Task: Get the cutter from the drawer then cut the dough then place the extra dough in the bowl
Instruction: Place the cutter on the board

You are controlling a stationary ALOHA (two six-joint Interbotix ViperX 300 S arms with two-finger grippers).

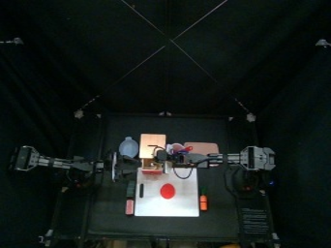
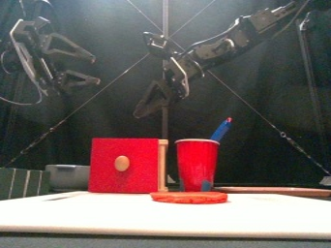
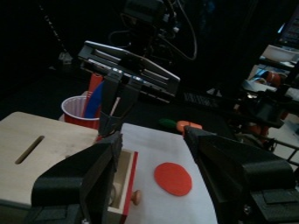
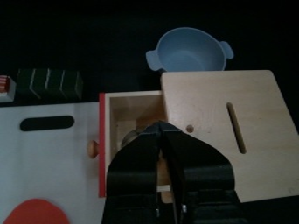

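Note:
The pale wooden box [image 4: 228, 105] has its red-fronted drawer [image 4: 131, 118] pulled out toward the white cutting board [image 4: 47, 166]. My right gripper [image 4: 163, 136] hangs over the open drawer with its jaws together. I see nothing held, and no cutter shows. From the front, the right gripper [image 2: 158, 102] is above the box [image 2: 127, 165]. The flat red dough disc [image 1: 165, 191] lies on the board [image 1: 181, 203]. The blue-grey bowl [image 1: 130, 147] stands left of the box. My left gripper [image 3: 155, 144] is open and empty at the board's left side.
A red cup [image 2: 196, 165] holding a blue toy knife [image 2: 223, 129] stands right of the box. A dark green sushi roll [image 4: 47, 83] lies off the board's left side. A small orange toy [image 1: 203, 201] sits at the board's right edge.

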